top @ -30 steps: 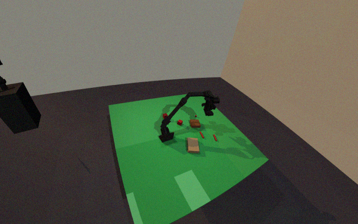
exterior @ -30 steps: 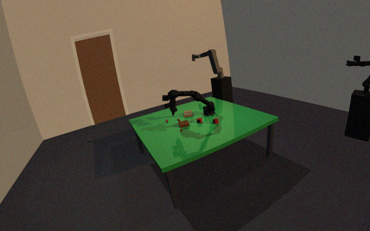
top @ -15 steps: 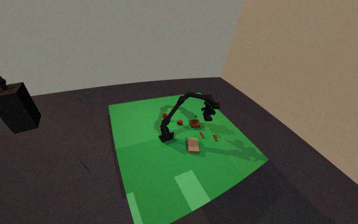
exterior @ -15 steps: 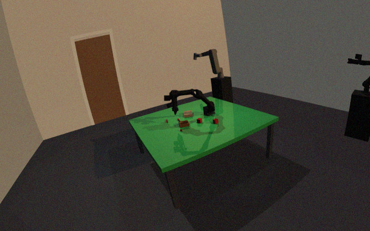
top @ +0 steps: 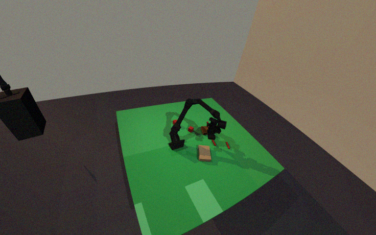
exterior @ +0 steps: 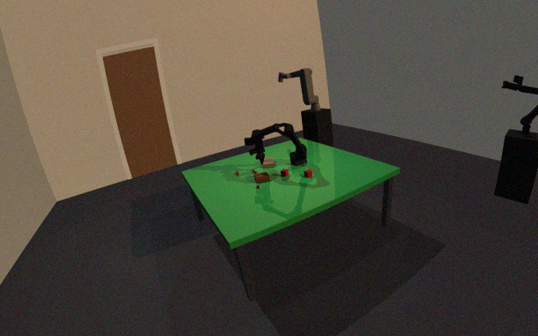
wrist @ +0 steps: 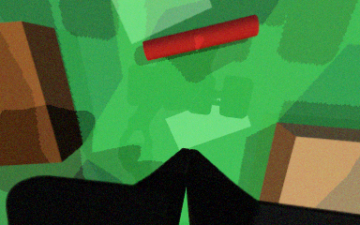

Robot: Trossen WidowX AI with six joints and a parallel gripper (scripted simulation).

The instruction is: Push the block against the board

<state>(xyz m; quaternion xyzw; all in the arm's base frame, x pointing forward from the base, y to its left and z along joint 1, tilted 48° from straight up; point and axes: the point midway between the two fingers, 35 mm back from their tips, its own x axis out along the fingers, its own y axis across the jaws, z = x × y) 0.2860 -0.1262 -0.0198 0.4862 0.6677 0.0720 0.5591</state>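
The square block [top: 204, 130] [exterior: 261, 177] [wrist: 14, 70] is orange-brown and lies on the green table; the wrist view cuts it off at the left. The board [top: 204, 152] [exterior: 267, 161] [wrist: 323, 164] is a light tan, flat rectangle, cut off at the right of the wrist view. A wide gap separates them, and they stand at different angles. My gripper [top: 211, 137] [exterior: 261, 161] [wrist: 187, 156] is shut and empty, above the table between block and board in the wrist view. It seems to touch neither; its exact height is hard to tell.
A red rod [top: 213, 142] [exterior: 255, 171] lies near the gap, and another red rod [top: 227, 145] [exterior: 237, 173] lies farther out. Two red cubes [top: 190, 129] [exterior: 284, 172] lie toward the arm's base side. A tiny red piece [top: 207, 122] [exterior: 258, 186] lies beyond the block.
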